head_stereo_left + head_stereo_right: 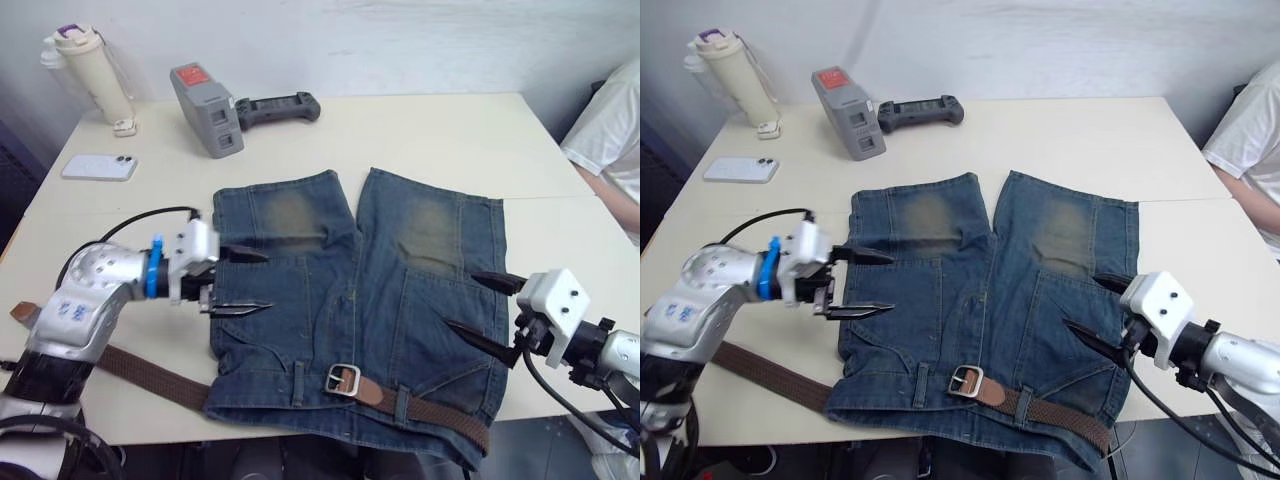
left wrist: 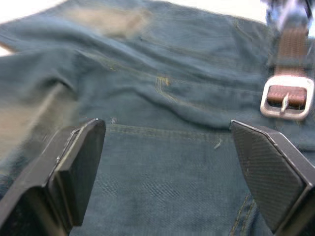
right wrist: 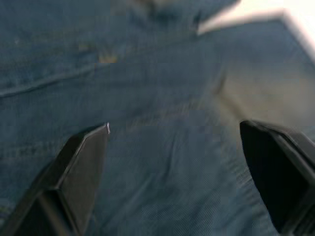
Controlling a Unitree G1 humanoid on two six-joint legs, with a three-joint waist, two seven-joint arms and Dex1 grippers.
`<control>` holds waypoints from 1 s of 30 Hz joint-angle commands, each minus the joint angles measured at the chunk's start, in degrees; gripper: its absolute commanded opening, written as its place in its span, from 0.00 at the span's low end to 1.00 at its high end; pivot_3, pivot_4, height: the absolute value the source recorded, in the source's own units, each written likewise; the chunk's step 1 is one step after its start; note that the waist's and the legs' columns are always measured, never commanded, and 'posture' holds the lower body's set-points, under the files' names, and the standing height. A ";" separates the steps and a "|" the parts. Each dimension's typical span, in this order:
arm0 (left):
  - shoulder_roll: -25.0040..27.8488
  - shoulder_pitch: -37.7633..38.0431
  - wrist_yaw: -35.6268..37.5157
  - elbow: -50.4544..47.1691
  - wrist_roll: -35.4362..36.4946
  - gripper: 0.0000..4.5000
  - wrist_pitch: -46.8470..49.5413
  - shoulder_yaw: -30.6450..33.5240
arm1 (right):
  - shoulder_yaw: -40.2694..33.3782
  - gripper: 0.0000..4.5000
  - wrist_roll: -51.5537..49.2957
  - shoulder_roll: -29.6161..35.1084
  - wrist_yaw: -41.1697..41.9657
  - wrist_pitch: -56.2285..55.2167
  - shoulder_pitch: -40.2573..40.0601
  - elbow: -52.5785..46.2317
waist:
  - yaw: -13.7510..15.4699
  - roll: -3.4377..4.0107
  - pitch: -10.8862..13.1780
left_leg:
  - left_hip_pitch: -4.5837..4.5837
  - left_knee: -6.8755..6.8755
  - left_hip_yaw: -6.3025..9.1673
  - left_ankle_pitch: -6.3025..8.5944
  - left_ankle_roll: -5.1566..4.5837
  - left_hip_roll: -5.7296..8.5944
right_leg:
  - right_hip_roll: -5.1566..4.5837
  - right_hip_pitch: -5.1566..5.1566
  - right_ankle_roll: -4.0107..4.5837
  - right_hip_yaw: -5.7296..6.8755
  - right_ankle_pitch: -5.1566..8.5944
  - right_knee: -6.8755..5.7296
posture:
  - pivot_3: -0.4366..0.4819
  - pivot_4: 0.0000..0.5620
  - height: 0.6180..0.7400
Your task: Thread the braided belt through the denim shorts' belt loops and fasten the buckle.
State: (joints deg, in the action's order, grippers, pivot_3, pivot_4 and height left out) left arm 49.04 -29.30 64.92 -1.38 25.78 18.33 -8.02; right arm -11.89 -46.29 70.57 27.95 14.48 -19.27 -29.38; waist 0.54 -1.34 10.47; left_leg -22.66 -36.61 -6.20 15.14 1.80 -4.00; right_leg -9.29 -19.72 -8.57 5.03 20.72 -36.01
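No wording can be read anywhere. The grey device [image 1: 207, 108] at the back of the table carries a red label on its top — the print on it is too small to make out. The left arm's silver shell [image 1: 72, 308] bears small blue marks — these too cannot be read.

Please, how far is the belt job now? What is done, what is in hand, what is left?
Mostly done, it seems: the dark brown braided belt runs along the waistband of the blue denim shorts, under a denim belt loop, and its silver metal buckle is not yet fastened. In hand: nothing; the left hand and right hand hover open over the shorts. Left: threading the other front loop and fastening the buckle; the belt's other end trails off the shorts.
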 commanded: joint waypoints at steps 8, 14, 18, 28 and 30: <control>-12.00 -16.91 -1.76 14.69 -14.42 0.99 7.17 -11.19 | 9.92 1.00 3.15 -9.32 0.92 21.79 25.72 11.79 | 0.42 -0.12 0.05 | -0.83 -0.50 -0.09 0.04 -0.07 -0.01 | 0.02 -0.85 -0.08 -0.08 -0.04 -0.50 | 0.48 0.27 1.00; -12.64 -17.91 2.08 16.99 -22.55 0.99 5.90 -18.40 | 16.57 1.00 11.98 -12.88 3.17 27.43 33.44 18.64 | 0.75 -0.13 0.05 | -0.95 -0.55 -0.19 0.04 -0.07 -0.01 | 0.01 -1.00 -0.09 -0.13 -0.05 -0.51 | 0.48 0.27 1.00; -12.65 -17.92 3.31 18.86 -27.30 0.99 4.10 -21.36 | 18.47 1.00 15.37 -15.31 2.78 32.07 34.67 18.82 | 0.50 -0.15 0.01 | -0.82 -0.57 -0.24 0.04 -0.07 -0.02 | 0.01 -0.94 -0.08 -0.18 -0.05 -0.49 | 0.48 0.27 1.00; -15.49 -16.99 1.81 20.02 -29.53 0.27 5.06 -20.55 | 17.76 0.18 18.44 -17.04 2.44 37.25 33.80 13.70 | 0.38 -0.50 -0.53 | -0.61 -0.60 -0.33 0.06 -0.11 -0.04 | 0.00 -0.77 -0.08 -0.30 -0.05 -0.49 | 0.48 0.27 1.00; -15.46 -16.53 1.91 19.18 -29.31 0.07 6.02 -20.10 | 17.34 0.00 18.94 -16.85 2.82 36.98 33.13 12.19 | 0.50 -0.54 -0.58 | -0.61 -0.59 -0.34 0.07 -0.12 -0.04 | -0.01 -0.77 -0.08 -0.30 -0.05 -0.48 | 0.48 0.27 1.00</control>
State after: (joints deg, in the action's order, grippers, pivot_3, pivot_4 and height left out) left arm 33.64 -48.85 66.08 18.07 -1.63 21.98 -26.31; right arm 5.02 -29.15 53.44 30.68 50.15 16.38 -14.57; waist 1.04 -1.88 9.89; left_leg -23.27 -37.20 -6.53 15.21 1.67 -4.04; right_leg -9.30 -20.49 -8.66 4.73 20.67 -36.49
